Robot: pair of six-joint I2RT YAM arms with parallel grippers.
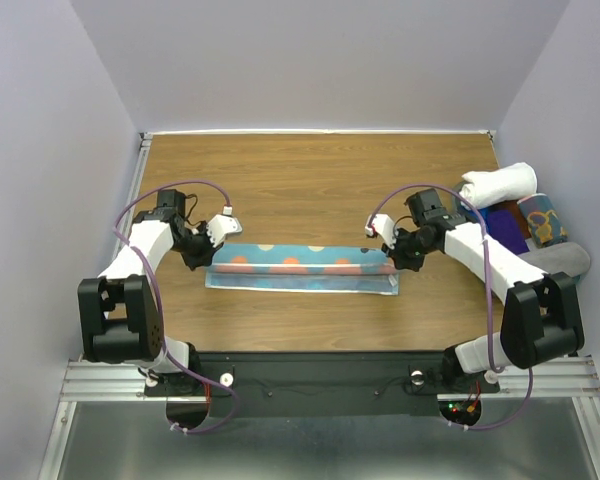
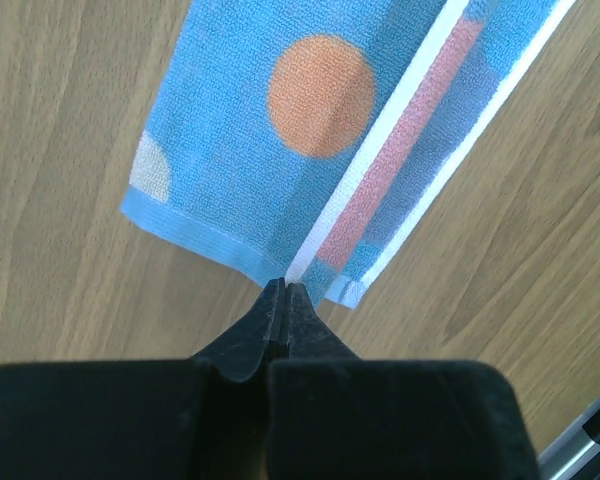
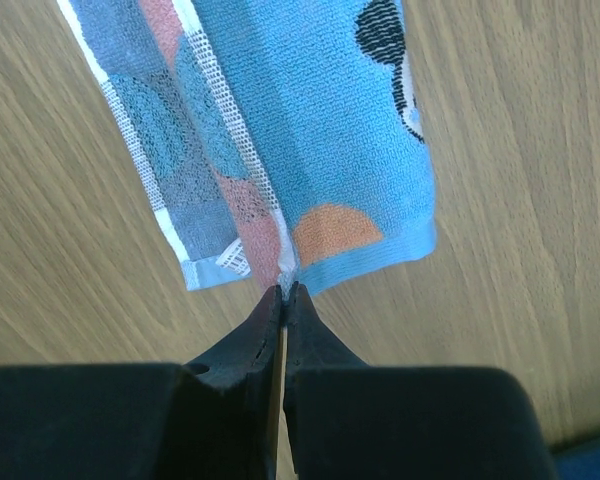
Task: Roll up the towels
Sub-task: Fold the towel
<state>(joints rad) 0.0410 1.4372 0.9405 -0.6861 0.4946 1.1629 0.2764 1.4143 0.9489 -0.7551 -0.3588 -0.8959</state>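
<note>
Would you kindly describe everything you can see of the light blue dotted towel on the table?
The light blue towel is terry-like cloth with orange and pale dots, a white stripe and hemmed ends. It lies flat on the wooden table, folded lengthwise into a long strip. The left gripper and right gripper each meet one short end, jaws shut, apparently pinching the hem.

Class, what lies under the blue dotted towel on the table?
The blue dotted towel lies folded on the wooden table; a lower layer peeks out along its near edge. Anything else beneath is covered.
</note>
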